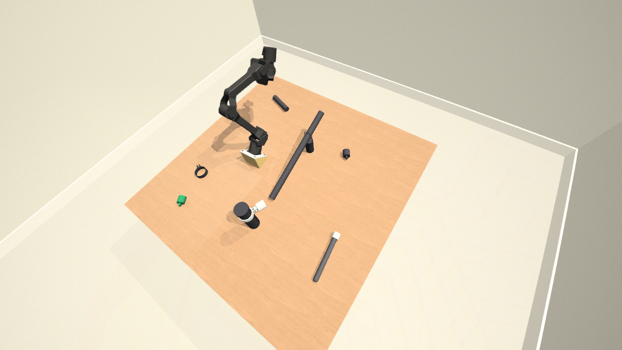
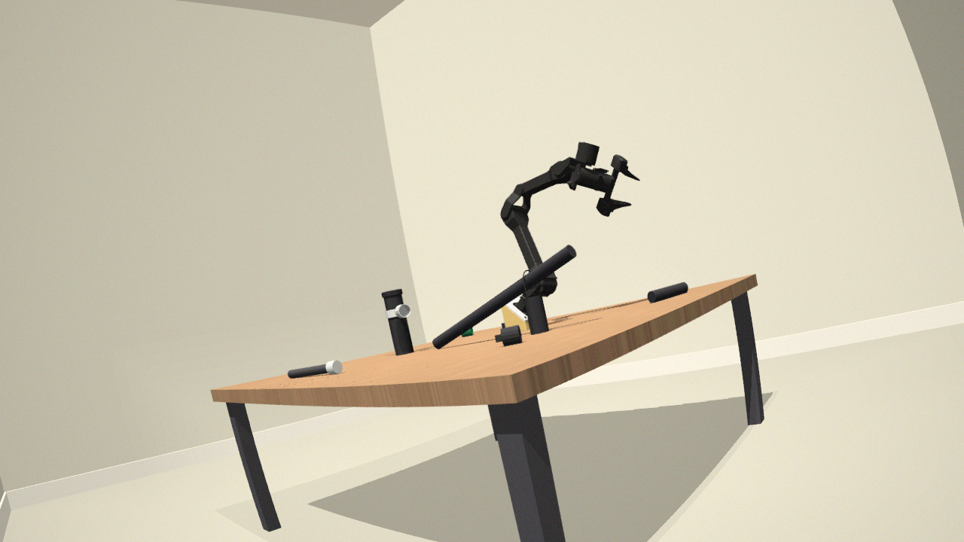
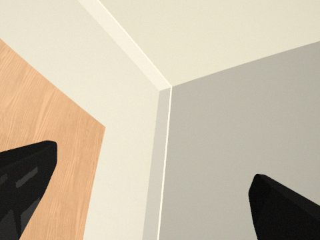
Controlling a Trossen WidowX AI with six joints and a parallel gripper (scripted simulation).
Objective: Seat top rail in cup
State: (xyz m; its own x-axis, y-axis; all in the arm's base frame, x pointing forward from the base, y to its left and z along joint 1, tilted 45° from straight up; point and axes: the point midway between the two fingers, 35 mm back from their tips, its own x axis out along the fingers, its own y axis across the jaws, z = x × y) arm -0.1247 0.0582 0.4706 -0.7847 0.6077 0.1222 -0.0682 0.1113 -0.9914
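Note:
The long dark rail (image 1: 289,166) (image 2: 485,310) passes through the loop cap on the short post (image 1: 309,146) (image 2: 537,315). It slopes down toward the big post (image 1: 252,223) (image 2: 400,335), its near end low, close to the table top, and apart from the cup. The white rail-end cup (image 1: 261,205) (image 2: 403,310) hangs on the white brace band on the big post, a little below the post cap (image 1: 241,209) (image 2: 392,293). My gripper (image 2: 634,192) (image 3: 156,171) is open and empty, raised well above the table and away from the rail.
A short dark tube (image 1: 280,103) (image 2: 667,291), a dark capped piece (image 1: 346,153) (image 2: 510,335), a green piece (image 1: 181,200) (image 2: 468,332), a black ring clamp (image 1: 199,169) and a white-ended tube (image 1: 325,259) (image 2: 309,371) lie on the table. A tan wedge (image 1: 256,161) stands at the arm's base.

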